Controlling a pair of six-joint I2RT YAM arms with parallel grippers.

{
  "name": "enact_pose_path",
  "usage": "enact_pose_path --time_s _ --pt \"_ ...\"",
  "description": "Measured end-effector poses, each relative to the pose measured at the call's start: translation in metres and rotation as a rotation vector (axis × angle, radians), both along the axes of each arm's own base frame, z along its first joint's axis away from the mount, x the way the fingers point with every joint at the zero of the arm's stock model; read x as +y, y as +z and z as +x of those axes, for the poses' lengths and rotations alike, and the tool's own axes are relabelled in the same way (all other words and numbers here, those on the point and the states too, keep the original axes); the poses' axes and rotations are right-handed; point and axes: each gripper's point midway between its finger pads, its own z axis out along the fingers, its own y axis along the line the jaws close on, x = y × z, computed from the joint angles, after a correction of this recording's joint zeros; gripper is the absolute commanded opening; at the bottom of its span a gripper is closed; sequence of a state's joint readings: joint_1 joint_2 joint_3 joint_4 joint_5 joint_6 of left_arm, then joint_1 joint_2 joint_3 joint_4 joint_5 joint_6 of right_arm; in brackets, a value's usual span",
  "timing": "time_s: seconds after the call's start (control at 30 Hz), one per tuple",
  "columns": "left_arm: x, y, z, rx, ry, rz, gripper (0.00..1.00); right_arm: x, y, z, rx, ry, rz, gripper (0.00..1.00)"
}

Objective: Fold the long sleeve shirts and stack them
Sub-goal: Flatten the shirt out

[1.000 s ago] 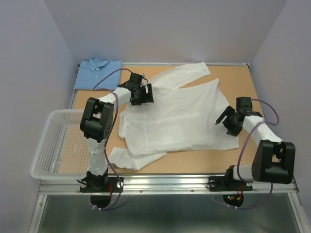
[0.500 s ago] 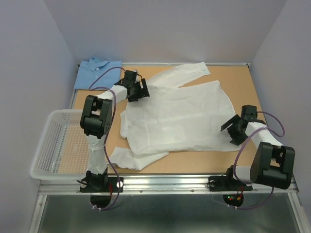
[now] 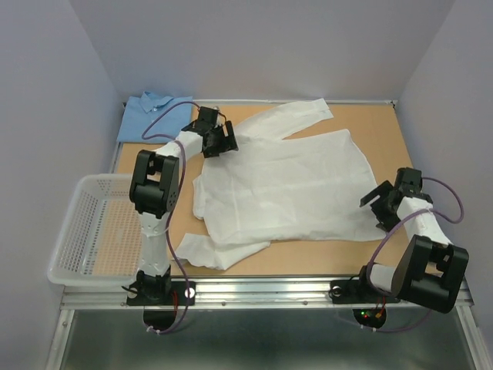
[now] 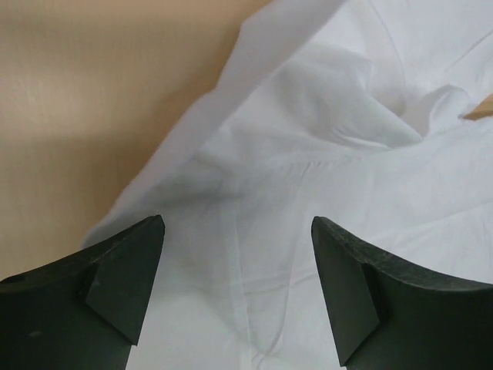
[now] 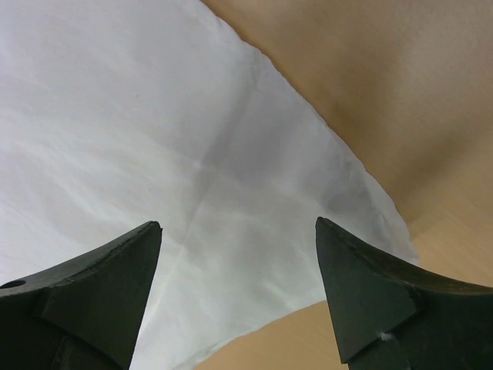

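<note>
Left hand [image 4: 237, 225] was spread and empty above rumpled cloth at the 11 o'clock corner of the white shirt [image 3: 285, 185], hiding that part from above. Right hand [image 5: 237, 223], also spread, hung over the 4 o'clock hem corner. The shirt lay spread mid-desk [image 3: 385, 127], with the blue shirt [image 3: 154, 114] folded at 11 o'clock.

The white shirt [image 3: 285, 185] covers mid-frame; bare table [image 3: 377, 127] at upper right seems passable; the basket [image 3: 100, 179] blocks the lower left.
</note>
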State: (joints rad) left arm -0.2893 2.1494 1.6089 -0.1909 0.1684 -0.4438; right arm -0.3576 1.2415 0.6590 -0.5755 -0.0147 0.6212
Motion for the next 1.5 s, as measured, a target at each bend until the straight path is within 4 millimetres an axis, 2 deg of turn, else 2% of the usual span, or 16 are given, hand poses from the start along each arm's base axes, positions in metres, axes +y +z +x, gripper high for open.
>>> enact_pose_path --time_s 0.1,0.17,0.23,0.33,0.37,0.4,0.47,0.53,0.7,0.73,0.87,0.97,1.03,1.2,1.37,1.5 --pt "-0.009 0.011 -0.017 -0.007 -0.033 0.008 0.89 0.006 0.016 0.009 -0.046 0.063 -0.022 0.86" --pt "-0.018 0.033 -0.042 -0.029 -0.067 0.012 0.89 0.017 0.028 0.019 -0.074 0.138 -0.039 0.86" --pt "-0.024 0.058 -0.065 -0.067 -0.092 0.007 0.90 0.035 0.038 0.030 -0.102 0.233 -0.054 0.86" --pt "-0.033 0.100 -0.102 -0.146 -0.136 -0.017 0.90 0.075 0.050 0.043 -0.133 0.406 -0.071 0.86" --pt "-0.036 0.109 -0.115 -0.166 -0.151 -0.025 0.90 0.095 0.052 0.044 -0.139 0.484 -0.067 0.86" --pt "-0.037 0.112 -0.124 -0.177 -0.160 -0.031 0.89 0.105 0.051 0.044 -0.138 0.519 -0.065 0.86" --pt "-0.034 0.106 -0.150 -0.160 -0.173 -0.035 0.89 0.129 0.048 0.038 -0.126 0.614 -0.058 0.86" --pt "-0.026 0.085 -0.172 -0.102 -0.168 -0.026 0.90 0.143 0.042 0.033 -0.105 0.668 -0.058 0.86" --pt "-0.003 0.009 -0.220 0.116 -0.143 0.039 0.89 0.154 0.017 0.025 -0.009 0.720 -0.060 0.86" --pt "-0.001 0.000 -0.224 0.144 -0.140 0.049 0.90 0.153 0.012 0.024 0.010 0.723 -0.063 0.86" --pt "-0.003 -0.017 -0.218 0.177 -0.134 0.065 0.89 0.148 -0.002 0.025 0.057 0.714 -0.090 0.85" --pt "-0.012 -0.015 -0.192 0.154 -0.126 0.061 0.89 0.143 -0.010 0.028 0.077 0.703 -0.119 0.85" --pt "-0.020 -0.012 -0.164 0.118 -0.120 0.052 0.89 0.139 -0.016 0.033 0.091 0.693 -0.145 0.85" --pt "-0.024 -0.010 -0.116 0.064 -0.102 0.051 0.89 0.131 -0.017 0.058 0.087 0.669 -0.225 0.85" --pt "-0.012 -0.003 -0.074 0.006 -0.078 0.075 0.90 0.129 -0.016 0.091 0.066 0.645 -0.269 0.86" --pt "-0.003 0.014 -0.057 -0.051 -0.078 0.091 0.90 0.130 -0.011 0.115 0.034 0.656 -0.285 0.87"
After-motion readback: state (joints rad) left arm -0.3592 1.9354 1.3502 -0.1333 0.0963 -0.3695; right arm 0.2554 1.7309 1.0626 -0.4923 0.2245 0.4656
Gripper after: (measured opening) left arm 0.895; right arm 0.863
